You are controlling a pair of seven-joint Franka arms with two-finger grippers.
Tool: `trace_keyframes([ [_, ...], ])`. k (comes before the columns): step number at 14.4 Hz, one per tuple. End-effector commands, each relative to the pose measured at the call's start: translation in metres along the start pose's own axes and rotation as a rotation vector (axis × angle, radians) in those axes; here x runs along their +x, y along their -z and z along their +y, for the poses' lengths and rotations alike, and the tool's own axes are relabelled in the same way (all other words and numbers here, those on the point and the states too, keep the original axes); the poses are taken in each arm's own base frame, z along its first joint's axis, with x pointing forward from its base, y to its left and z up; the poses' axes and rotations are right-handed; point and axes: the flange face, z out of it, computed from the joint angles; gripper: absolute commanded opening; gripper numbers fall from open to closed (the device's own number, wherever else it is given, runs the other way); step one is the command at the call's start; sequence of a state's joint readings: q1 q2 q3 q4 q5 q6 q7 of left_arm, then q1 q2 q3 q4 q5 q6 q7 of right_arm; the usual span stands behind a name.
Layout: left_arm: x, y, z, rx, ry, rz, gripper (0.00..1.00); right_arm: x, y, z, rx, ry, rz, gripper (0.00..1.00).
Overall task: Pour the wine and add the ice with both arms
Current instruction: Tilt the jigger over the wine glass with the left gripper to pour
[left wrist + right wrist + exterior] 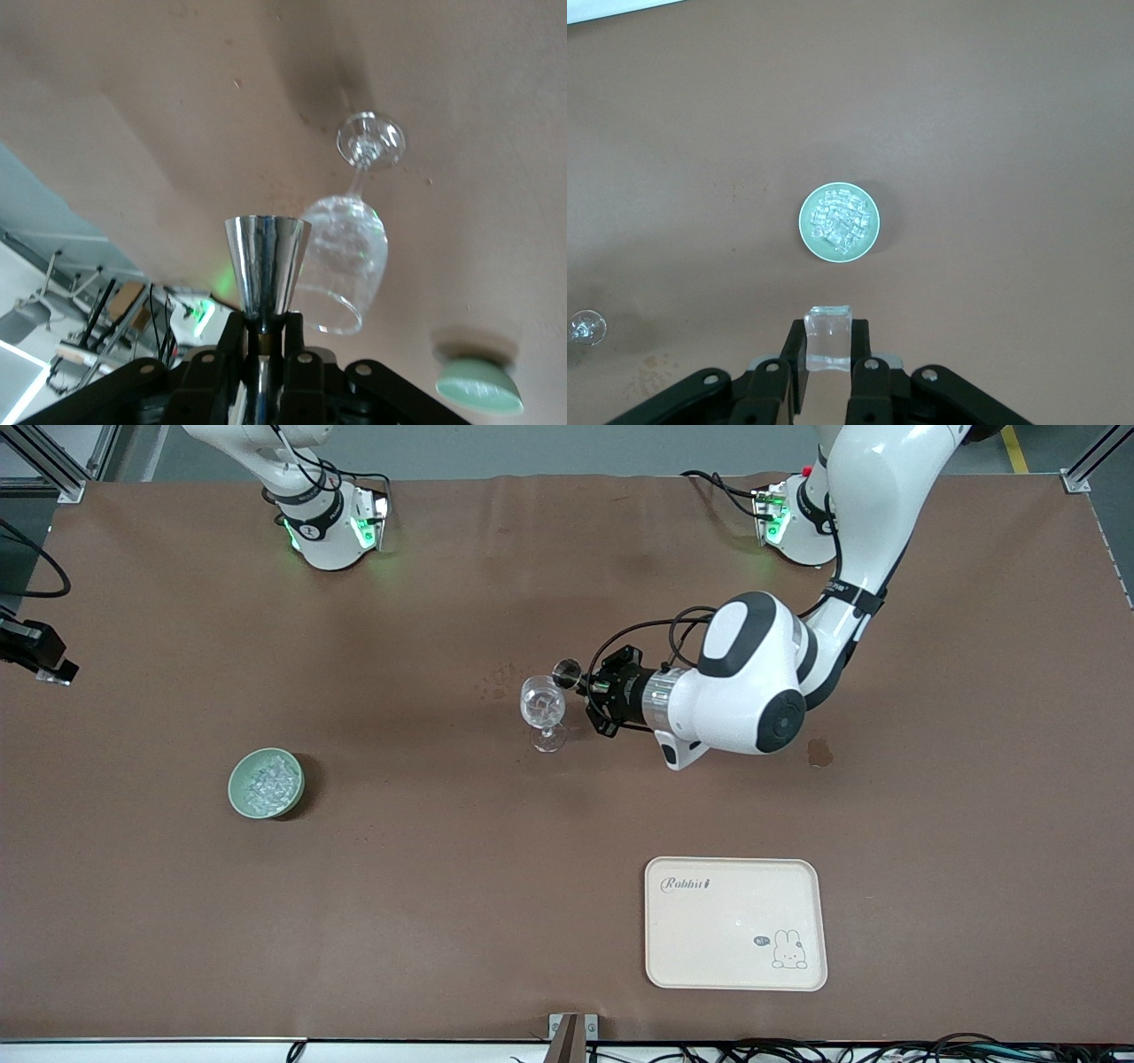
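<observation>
Left hand (262, 341) clamped on metal cup (265, 263) beside wine glass (542, 707), right hand (827, 354) clamped on ice cube (829, 336) above green bowl (838, 222), tray (735, 923) on desk (443, 886).

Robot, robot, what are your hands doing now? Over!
Left gripper shut on metal jigger, beside stemmed glass. Right gripper shut on ice cube, above ice bowl. Nothing blocking.

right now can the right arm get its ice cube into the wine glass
Probably not yet. The right gripper holds an ice cube high over the green bowl, while the left gripper holds a metal jigger at the rim of the wine glass, crowding the opening.
</observation>
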State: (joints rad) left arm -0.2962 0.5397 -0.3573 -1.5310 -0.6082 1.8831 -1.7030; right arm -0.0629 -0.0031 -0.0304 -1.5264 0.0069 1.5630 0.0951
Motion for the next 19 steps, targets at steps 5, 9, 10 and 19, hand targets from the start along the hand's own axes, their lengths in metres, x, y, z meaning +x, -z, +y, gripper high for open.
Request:
trace_keyframes([
  [5,-0.016,-0.007,-0.012,-0.024,0.049,0.102,0.01,-0.007,0.001,0.0,0.015,0.012,0.011,0.01],
  [9,-0.023,0.001,-0.009,-0.056,0.092,0.128,0.01,-0.007,0.001,0.0,0.014,0.01,0.01,0.01],
  [10,-0.023,0.001,-0.008,-0.063,0.119,0.146,0.01,-0.007,0.001,0.0,0.015,0.01,0.011,0.01],
  [19,-0.039,-0.023,-0.01,-0.104,0.239,0.262,0.01,-0.007,0.001,0.0,0.016,0.012,0.011,0.01],
])
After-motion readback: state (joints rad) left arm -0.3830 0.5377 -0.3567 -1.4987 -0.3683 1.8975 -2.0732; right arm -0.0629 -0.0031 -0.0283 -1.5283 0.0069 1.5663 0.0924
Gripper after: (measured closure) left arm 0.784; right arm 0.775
